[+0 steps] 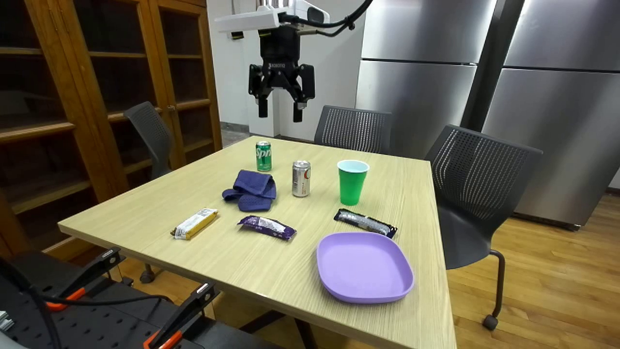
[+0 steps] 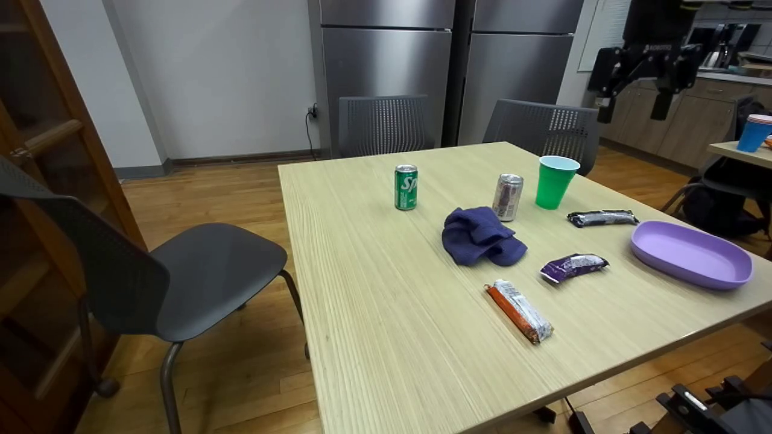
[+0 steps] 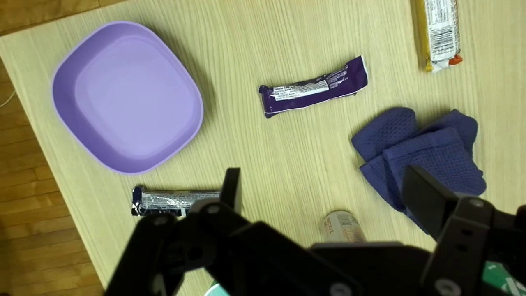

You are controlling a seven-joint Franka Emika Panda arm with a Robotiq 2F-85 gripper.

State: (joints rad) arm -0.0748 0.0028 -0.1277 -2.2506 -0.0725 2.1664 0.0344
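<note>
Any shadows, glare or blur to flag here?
In the wrist view, a shadow lies along the right side of the purple dish, and the gripper looks slightly out of focus; in both exterior views, pale reflections streak the steel refrigerators.

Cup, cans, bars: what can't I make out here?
Cup: bottom inside, hidden by its own side in both exterior views.
Silver can: top, behind the hand in the wrist view.
Black bar: one end, behind the hand, wrist view.
Yellow bar: one end, beyond the wrist view's top edge.
</note>
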